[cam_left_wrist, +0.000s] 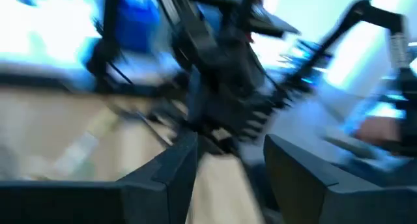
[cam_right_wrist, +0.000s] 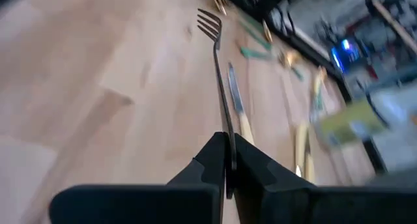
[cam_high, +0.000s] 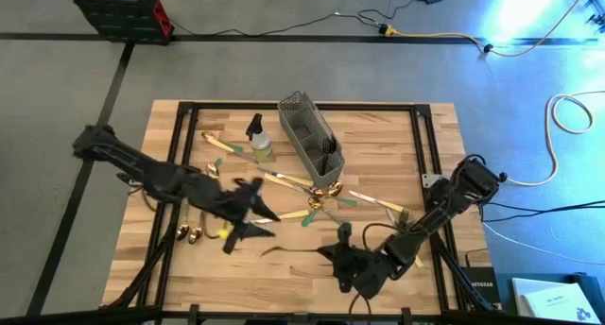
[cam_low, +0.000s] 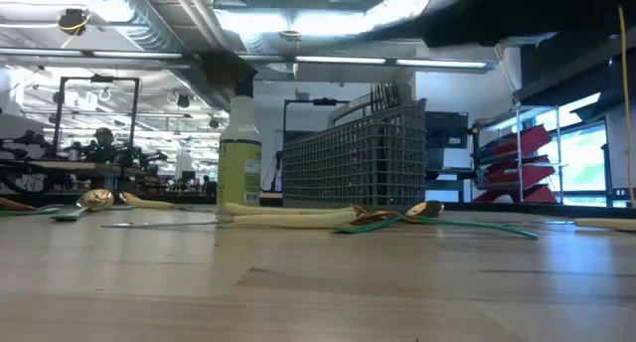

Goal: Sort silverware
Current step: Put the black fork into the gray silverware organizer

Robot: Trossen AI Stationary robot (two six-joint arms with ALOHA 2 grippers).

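The right hand (cam_right_wrist: pixel 229 160) is clenched on the end of a dark fork (cam_right_wrist: pixel 215 68) — the fork sticks straight out in front of it, low over the wooden tabletop (cam_right_wrist: pixel 98 87). More silverware (cam_high: pixel 312 188) lies beyond the fork's tip. The left hand (cam_left_wrist: pixel 225 165) has its fingers apart — nothing between them.

one camera looks straight down on my table (cam_high: pixel 378 145); another sits level with it; both share the basket (cam_high: pixel 310 136) and bottle (cam_low: pixel 238 148).
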